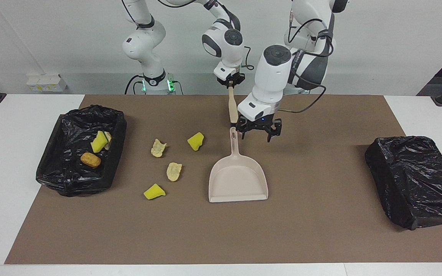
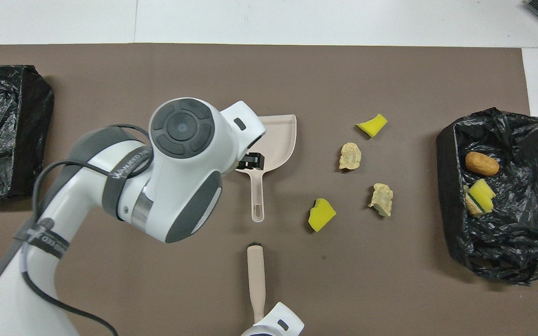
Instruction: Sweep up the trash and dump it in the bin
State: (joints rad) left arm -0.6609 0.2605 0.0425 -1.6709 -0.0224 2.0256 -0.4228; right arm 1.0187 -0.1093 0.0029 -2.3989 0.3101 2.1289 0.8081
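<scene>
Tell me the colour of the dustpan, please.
Pale beige dustpan; the facing view shows it best.

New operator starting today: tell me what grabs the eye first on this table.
The left gripper hangs open over the beige dustpan's handle at mid-table, while the right gripper is shut on the brush nearer the robots. Four loose scraps lie between the dustpan and the black-lined bin, which holds more.

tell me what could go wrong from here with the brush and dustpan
1. The left claw hangs open over the dustpan, beside its handle; coming down off-centre, it could knock the pan askew.
2. The right claw is shut on the very end of the brush, so the brush could twist when pressed down.
3. Four scraps lie spread out; one sweep may miss some.
</scene>
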